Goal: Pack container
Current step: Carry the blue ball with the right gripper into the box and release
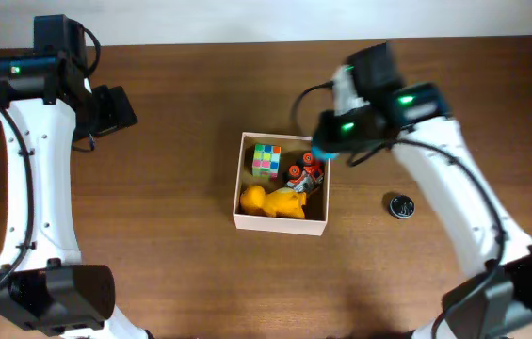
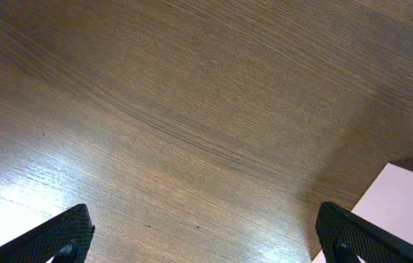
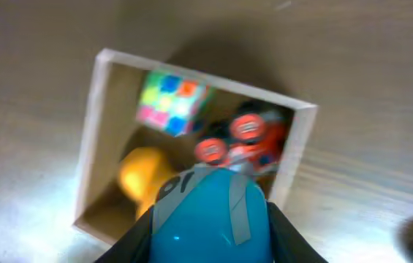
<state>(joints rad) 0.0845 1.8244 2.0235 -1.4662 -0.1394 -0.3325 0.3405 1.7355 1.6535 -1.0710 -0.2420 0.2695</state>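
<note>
The container (image 1: pixel 238 191) is a square white-walled cardboard box at the table's middle. It holds a multicoloured puzzle cube (image 1: pixel 266 160), a yellow toy (image 1: pixel 273 202) and a red-wheeled toy (image 1: pixel 305 177). My right gripper (image 1: pixel 325 149) hovers over the box's far right corner, shut on a blue rounded toy (image 3: pixel 210 219) with grey stripes. The right wrist view shows the box (image 3: pixel 91 131), the cube (image 3: pixel 171 107) and the red wheels (image 3: pixel 248 128) below. My left gripper (image 1: pixel 115 108) is open and empty at the far left, over bare wood; its fingertips (image 2: pixel 206 241) frame the table.
A small round dark object (image 1: pixel 400 205) lies on the table right of the box. The box's white corner (image 2: pixel 403 212) shows at the lower right of the left wrist view. The table's far edge runs along the top of the overhead view.
</note>
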